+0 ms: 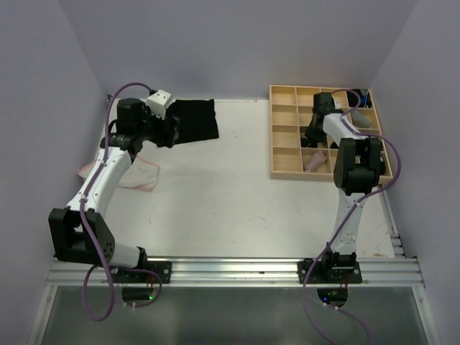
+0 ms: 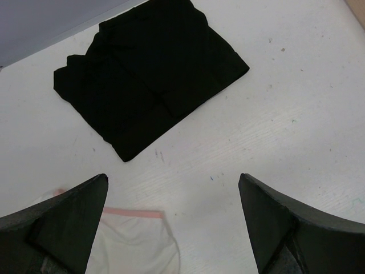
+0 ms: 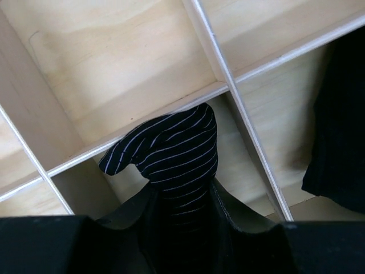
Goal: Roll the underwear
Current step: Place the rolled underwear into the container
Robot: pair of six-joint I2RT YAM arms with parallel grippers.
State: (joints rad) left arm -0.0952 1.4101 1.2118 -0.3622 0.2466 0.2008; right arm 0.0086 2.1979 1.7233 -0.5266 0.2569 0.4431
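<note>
Over the tray [image 3: 114,51], right end effector [image 3: 182,200] grips a striped roll [image 3: 171,148], poised to file it; left end effector [image 2: 174,180] hangs spread wide by black underwear [image 2: 148,68] at the far edge of the desk [image 1: 237,194], likely next.

Folded underwear [image 1: 194,119] far left on table [image 1: 230,201], flat brief [image 1: 141,177] nearer, tray [image 1: 285,136] far right, roll [image 1: 314,162] inside.

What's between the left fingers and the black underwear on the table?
Nothing visible. The left fingers stand open over the table, and the black underwear lies ahead with only bare surface between. The whitish pink-edged pair sits nearer, below the fingers, off that path.
</note>
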